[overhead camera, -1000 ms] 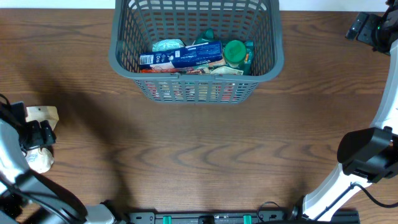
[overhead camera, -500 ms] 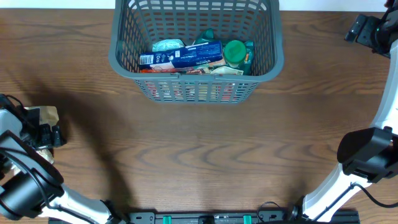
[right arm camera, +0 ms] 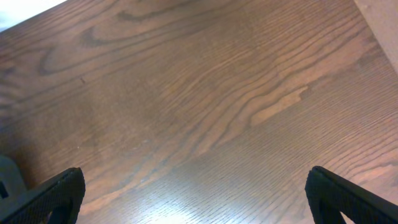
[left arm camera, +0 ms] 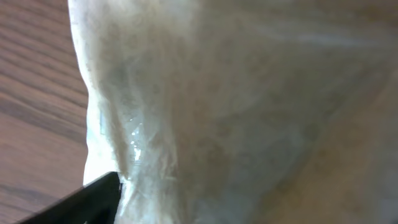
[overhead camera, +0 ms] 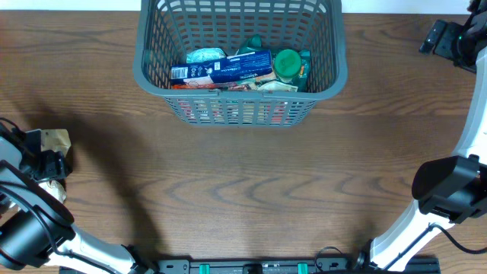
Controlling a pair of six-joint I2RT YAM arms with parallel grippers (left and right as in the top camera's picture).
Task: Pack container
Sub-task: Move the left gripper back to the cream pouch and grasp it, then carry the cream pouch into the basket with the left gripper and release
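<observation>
The container (overhead camera: 141,73), a dark grey slotted basket, stands at the back centre. It holds a blue box (overhead camera: 228,68), a green-lidded tub (overhead camera: 287,62) and other packets. At the far left edge my left gripper (overhead camera: 46,164) is down on a pale crinkled bag (overhead camera: 56,140). That bag (left arm camera: 236,99) fills the left wrist view and one dark finger (left arm camera: 81,202) touches its side; the other finger is hidden. My right gripper (right arm camera: 199,193) hangs open over bare wood, and overhead it (overhead camera: 445,34) sits at the back right corner.
Brown wooden table (overhead camera: 251,190) all around. The right arm's links stand at the right edge, and the left arm's links (overhead camera: 30,228) are at the lower left corner.
My left arm has shifted slightly over the pale bag at the left edge, and the bag is now pressed close against one finger. The right arm and basket have stayed put.
</observation>
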